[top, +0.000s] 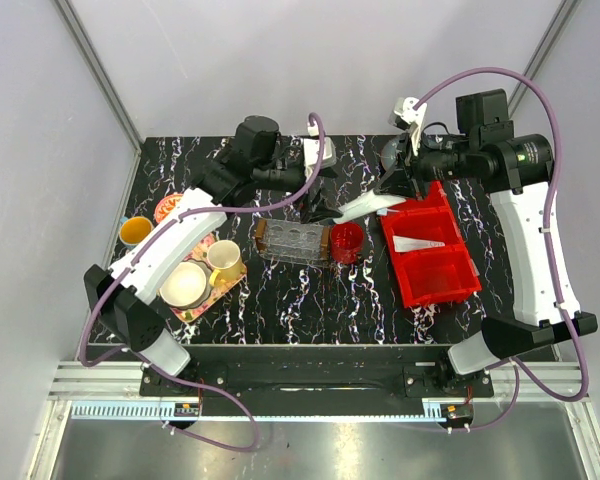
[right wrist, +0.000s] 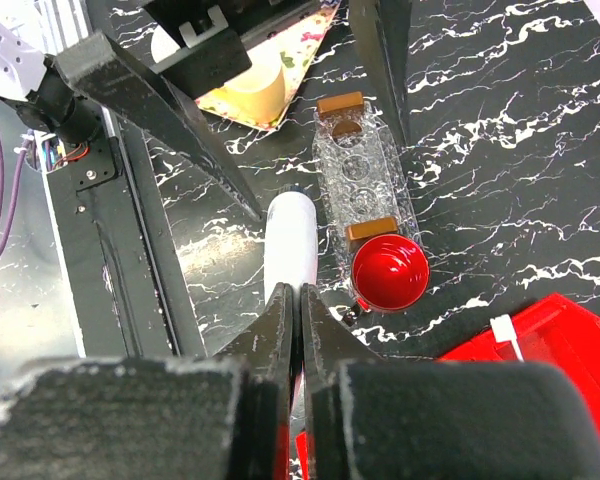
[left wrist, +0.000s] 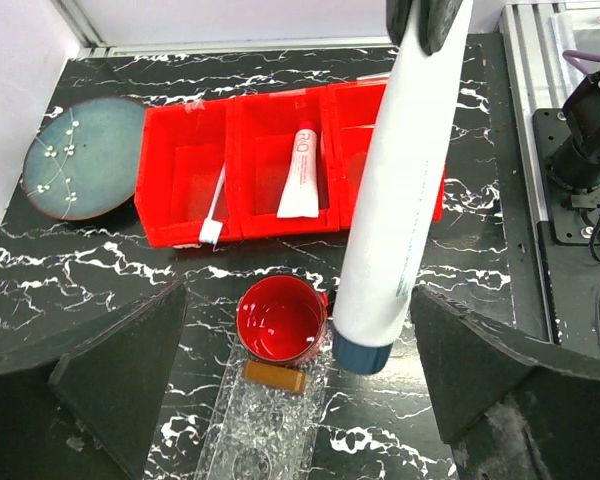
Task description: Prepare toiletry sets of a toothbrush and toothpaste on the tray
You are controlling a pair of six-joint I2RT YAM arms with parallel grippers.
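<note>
With the right gripper (right wrist: 298, 297), pinches the toothpaste tube (right wrist: 291, 235) by its flat crimped end, fingers pressed tight on it. Holds it off the table (top: 310, 290), tilted, blue cap lowest, just beside the red cup (left wrist: 280, 318) and alongside one end of the tray (right wrist: 365, 170). With the left gripper (left wrist: 298, 300), grips nothing: fingers spread wide, hovering above the cup end of the tray, the hanging tube between them in the left wrist view.

Tray: clear ribbed walls, a brown handle at each end, empty, black marbled tabletop showing through. Red cup: upright, empty, just beside the tray's end handle, between the tray and the red bin (left wrist: 180, 235).

Red bin: three compartments in a row.
- End compartment nearest the blue-green plate (left wrist: 80, 155): the toothbrush (left wrist: 216, 200), leaning lengthwise, head toward the wall facing the red cup.
- Middle compartment: a second tube (left wrist: 302, 172), white, lying flat, well apart from the tray.
- Third compartment: largely hidden behind the held tube from the left wrist, only red floor from above.

On the far side of the tray, the flowery tray (right wrist: 305, 45), carrying a cream cup (top: 185, 285) and a small yellow mug (top: 223, 257).
</note>
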